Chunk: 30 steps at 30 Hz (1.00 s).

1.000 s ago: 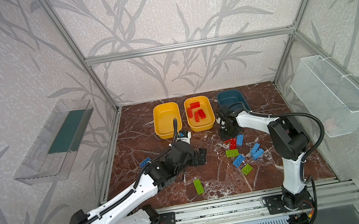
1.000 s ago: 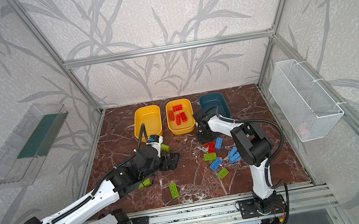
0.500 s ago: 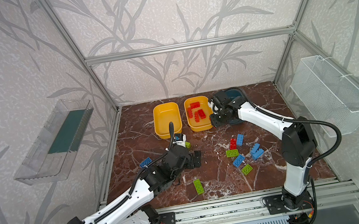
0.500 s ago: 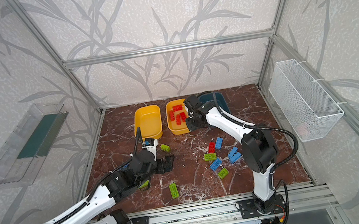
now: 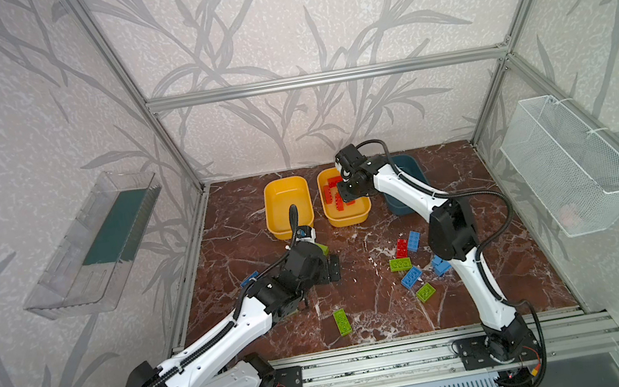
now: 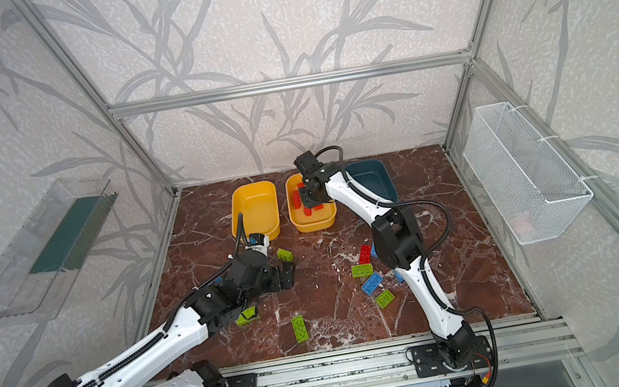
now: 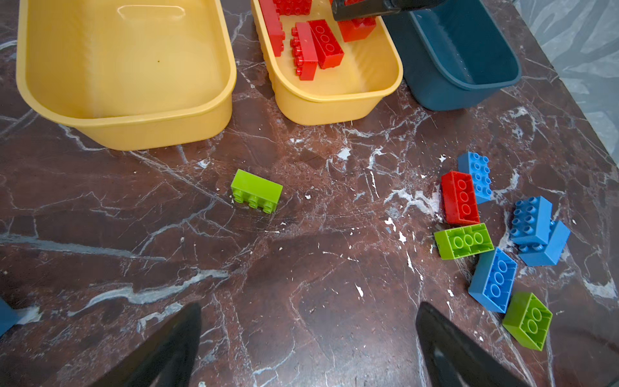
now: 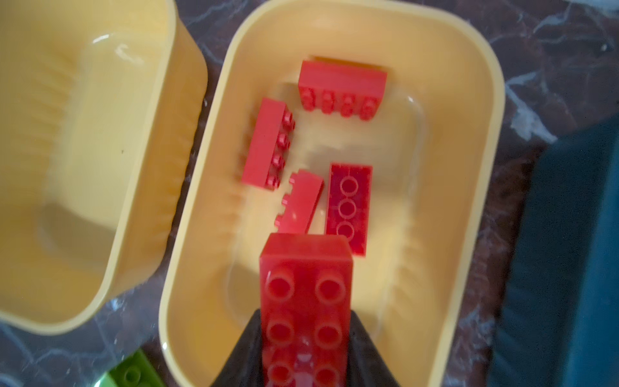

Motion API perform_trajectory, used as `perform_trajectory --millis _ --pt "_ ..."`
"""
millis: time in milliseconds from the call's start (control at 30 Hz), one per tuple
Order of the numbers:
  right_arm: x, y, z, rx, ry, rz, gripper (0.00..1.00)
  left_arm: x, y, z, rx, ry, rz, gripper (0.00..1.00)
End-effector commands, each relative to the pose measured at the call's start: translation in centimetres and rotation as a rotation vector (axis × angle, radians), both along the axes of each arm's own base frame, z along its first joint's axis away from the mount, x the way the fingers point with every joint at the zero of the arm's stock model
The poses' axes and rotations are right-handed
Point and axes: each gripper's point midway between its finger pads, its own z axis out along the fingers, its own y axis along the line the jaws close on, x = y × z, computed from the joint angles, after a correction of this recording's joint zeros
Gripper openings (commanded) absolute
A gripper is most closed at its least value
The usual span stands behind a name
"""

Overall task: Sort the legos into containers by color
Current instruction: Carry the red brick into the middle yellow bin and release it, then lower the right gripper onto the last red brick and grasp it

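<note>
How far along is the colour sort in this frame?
Done: four red bricks lie in the middle yellow tub. In hand: the right gripper holds a fifth red brick over that tub. Remaining: one loose red brick, the blue bricks and the green bricks on the table; the left yellow tub and teal tub look empty. The left gripper is open.

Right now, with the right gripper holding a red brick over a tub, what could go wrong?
The right gripper holds a red brick close to the middle yellow tub's rim; released here, it might clip the rim or bounce off bricks inside. The loose red brick lies against a blue brick, which a grasp may drag.
</note>
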Motion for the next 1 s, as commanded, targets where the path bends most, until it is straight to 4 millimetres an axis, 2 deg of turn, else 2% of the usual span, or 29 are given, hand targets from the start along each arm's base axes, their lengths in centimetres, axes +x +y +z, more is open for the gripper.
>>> perform_trajectory --millis 0,100,167,300,400,500,667,800,967 --pt "0.0 0.1 -0.8 -0.031 0.05 0.0 0.39 0.6 -0.1 0.0 -0.023 0.004 -0.004 0.99" --pt "0.8 0.9 -1.0 -0.008 0.046 0.008 0.59 1.0 0.0 -0.2 -0.022 0.014 0.004 0.99" --pt "1.0 1.2 -0.1 0.011 0.028 0.014 0.71 1.1 0.0 -0.2 -0.026 0.018 0.008 0.99" --pt "0.5 0.9 2.6 0.023 -0.005 0.014 0.75 1.0 -0.1 -0.1 -0.041 0.021 0.006 0.99" --pt "-1.1 -0.4 4.6 -0.001 -0.002 0.001 0.75 0.8 -0.3 0.1 -0.058 0.026 0.002 0.99" --pt "-3.4 -2.1 6.0 -0.044 -0.009 -0.03 0.74 0.4 -0.3 0.5 -0.08 0.021 -0.007 0.99" --pt "-9.1 -5.6 5.2 -0.032 0.017 -0.082 0.72 -1.1 -0.6 1.3 -0.121 0.012 -0.061 0.99" --pt "-14.2 -8.8 3.0 -0.023 0.068 -0.146 0.71 -2.5 -0.9 1.8 -0.14 0.011 -0.099 0.99" --pt "-20.1 -11.7 0.1 0.011 0.128 -0.211 0.7 -4.2 -2.2 2.1 -0.164 0.01 -0.155 0.99"
